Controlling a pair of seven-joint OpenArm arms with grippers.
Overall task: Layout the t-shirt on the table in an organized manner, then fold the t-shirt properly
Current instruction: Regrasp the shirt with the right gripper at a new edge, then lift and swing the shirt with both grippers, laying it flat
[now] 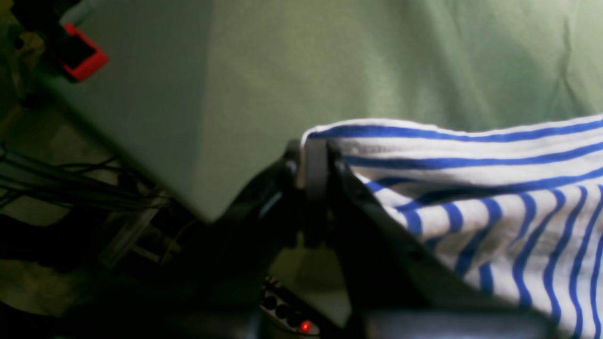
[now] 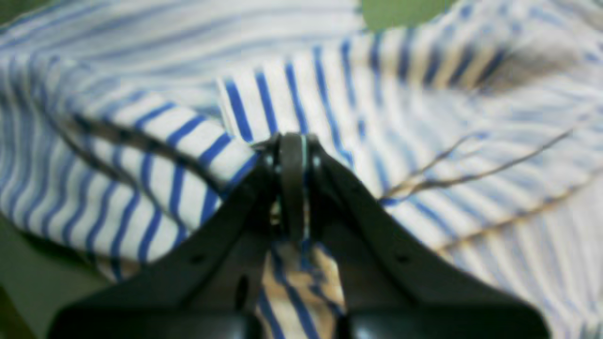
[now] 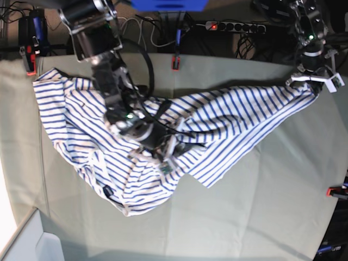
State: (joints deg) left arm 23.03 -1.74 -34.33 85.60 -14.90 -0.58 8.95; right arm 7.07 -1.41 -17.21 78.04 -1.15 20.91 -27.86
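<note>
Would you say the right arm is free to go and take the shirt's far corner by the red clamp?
Probably not yet: the right gripper is shut on the t-shirt mid-table, so it must release first. The path itself looks unobstructed.

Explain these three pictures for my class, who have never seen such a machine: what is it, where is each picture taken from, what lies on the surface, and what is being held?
This is a robot with two arms, each ending in a two-fingered gripper. One picture looks down from above; the other two come from small cameras on the wrists. A white t-shirt with blue stripes lies crumpled on a table covered in pale green cloth. The left gripper has its jaws shut on one edge of the shirt, pulled out toward the table's far corner. The right gripper is shut on a fold near the shirt's middle. Red clamps sit at the table's edges.
</note>
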